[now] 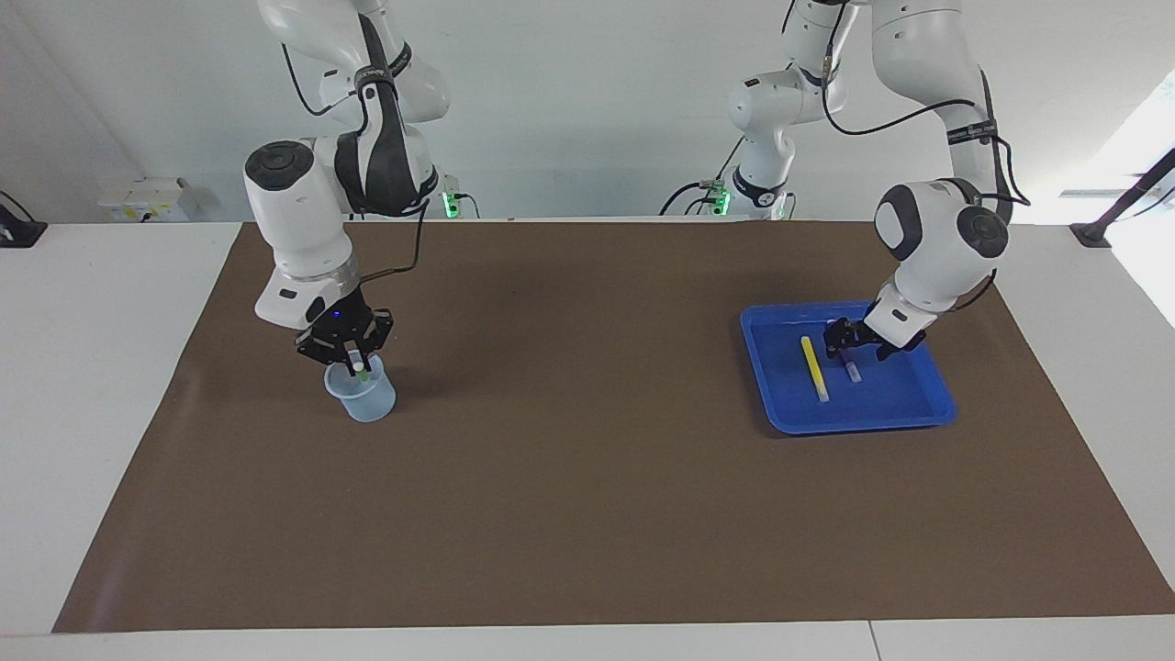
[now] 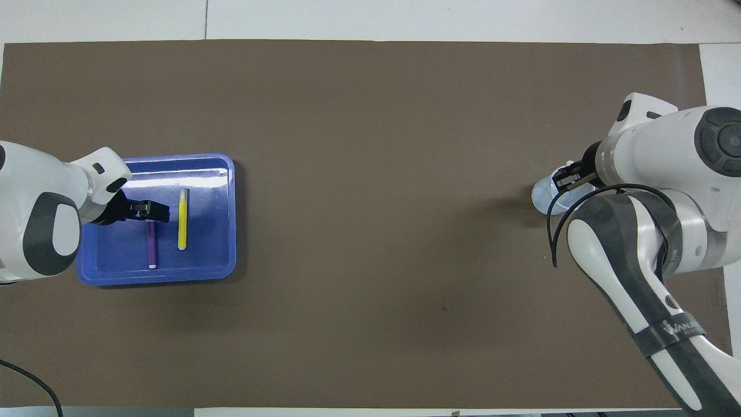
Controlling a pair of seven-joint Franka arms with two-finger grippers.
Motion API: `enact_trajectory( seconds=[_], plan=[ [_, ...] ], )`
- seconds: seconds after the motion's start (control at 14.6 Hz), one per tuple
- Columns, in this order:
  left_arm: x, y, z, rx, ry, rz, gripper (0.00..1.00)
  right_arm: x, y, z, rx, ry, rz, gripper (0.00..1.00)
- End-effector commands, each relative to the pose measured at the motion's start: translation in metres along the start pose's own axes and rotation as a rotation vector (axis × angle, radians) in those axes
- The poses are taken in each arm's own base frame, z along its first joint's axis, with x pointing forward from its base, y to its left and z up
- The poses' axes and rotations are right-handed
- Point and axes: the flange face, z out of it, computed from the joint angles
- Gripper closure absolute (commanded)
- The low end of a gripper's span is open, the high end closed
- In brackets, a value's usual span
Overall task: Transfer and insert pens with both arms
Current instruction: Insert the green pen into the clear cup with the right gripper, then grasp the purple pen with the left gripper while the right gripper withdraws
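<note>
My right gripper [image 1: 352, 360] [image 2: 569, 180] is shut on the green pen [image 1: 362, 373], which stands upright with its lower part inside the pale translucent cup [image 1: 361, 395] [image 2: 542, 198] at the right arm's end. The yellow pen [image 1: 813, 367] [image 2: 182, 219] and the purple pen [image 1: 853, 371] [image 2: 151, 248] lie side by side in the blue tray [image 1: 858, 422] [image 2: 156, 275]. My left gripper [image 1: 842, 350] [image 2: 151, 215] is open and low in the tray, right over the purple pen and hiding part of it. I cannot tell whether it touches the pen.
A brown mat [image 1: 587, 477] covers the table's middle, with white table around it. My two arms' green-lit bases [image 1: 448, 204] [image 1: 721, 196] stand at the robots' edge. A black clamp [image 1: 1091, 235] sits at the left arm's corner.
</note>
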Motion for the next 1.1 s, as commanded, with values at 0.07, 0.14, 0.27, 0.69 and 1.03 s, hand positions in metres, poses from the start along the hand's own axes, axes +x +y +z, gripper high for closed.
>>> enact_trajectory(
  seconds=[0.07, 0.14, 0.27, 0.69, 1.03],
  plan=[
    [-0.002, -0.010, 0.008, 0.020, 0.017, 0.046, 0.09, -0.008, 0.000, 0.000, -0.018, 0.007, -0.029, 0.58],
    [-0.002, -0.013, 0.009, 0.020, 0.018, 0.042, 0.11, -0.007, 0.001, -0.001, -0.018, 0.007, -0.030, 0.56],
    [-0.002, -0.013, 0.013, 0.018, 0.016, 0.040, 0.17, -0.005, 0.002, -0.004, -0.018, 0.007, -0.030, 0.26],
    [-0.005, -0.014, 0.021, 0.016, 0.015, 0.037, 0.26, 0.037, -0.013, -0.136, 0.071, 0.023, 0.039, 0.00],
    [-0.008, -0.014, 0.027, 0.017, 0.018, 0.035, 0.36, 0.034, -0.034, -0.193, 0.322, 0.041, 0.089, 0.00]
  ],
)
